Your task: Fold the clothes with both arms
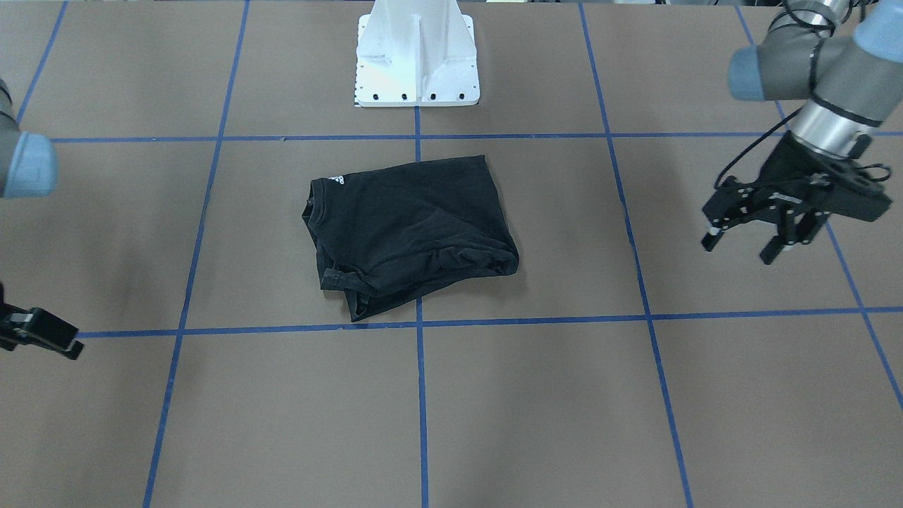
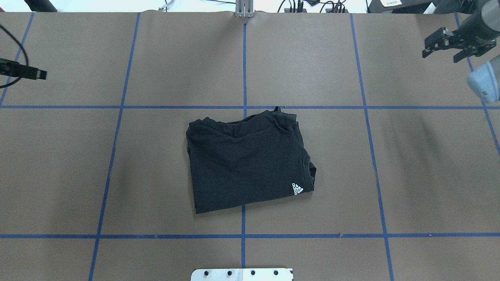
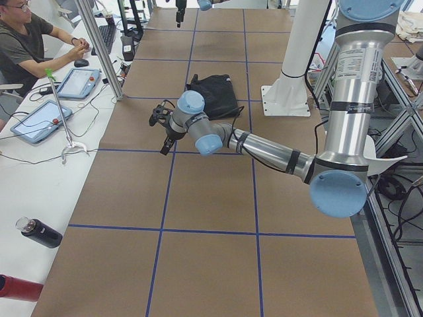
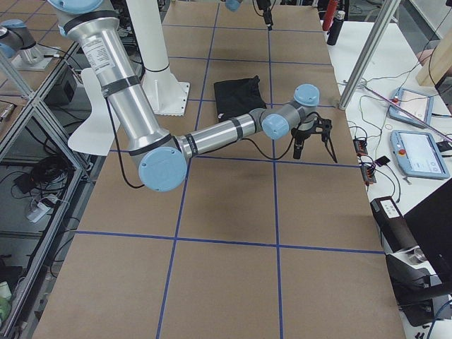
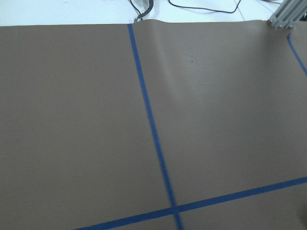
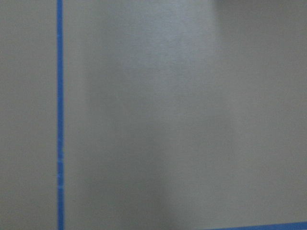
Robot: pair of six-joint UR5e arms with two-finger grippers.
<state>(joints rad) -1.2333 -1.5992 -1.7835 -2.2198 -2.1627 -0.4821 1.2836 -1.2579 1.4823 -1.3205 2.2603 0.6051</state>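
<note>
- Left gripper (image 1: 738, 249): jaws apart, holding nothing, hanging clear above the counter (image 2: 429, 175) off to the robot's left.
- Right gripper (image 2: 440, 56): jaws likewise apart and holding nothing, over the far right corner of the counter.
- T-shirt (image 2: 246, 164): lies flat on the counter as a folded, roughly rectangular black bundle. It sits in the middle, in front of the white pedestal base (image 1: 416, 63), straddling the centre blue tape line (image 2: 244, 58). It is between the two grippers, well apart from both and touching neither.
- Collar end of the T-shirt points toward the robot's right; a small white logo (image 2: 297, 189) shows beside it.
- Hard to make out: the black layers blend together, so individual folds and tucked sleeves cannot be traced.
- Cut off: the overhead view crops the left gripper at its edge, and the front-facing view crops the right one.
- Wrist views show mostly brown counter and tape; the right one is blurred.
</note>
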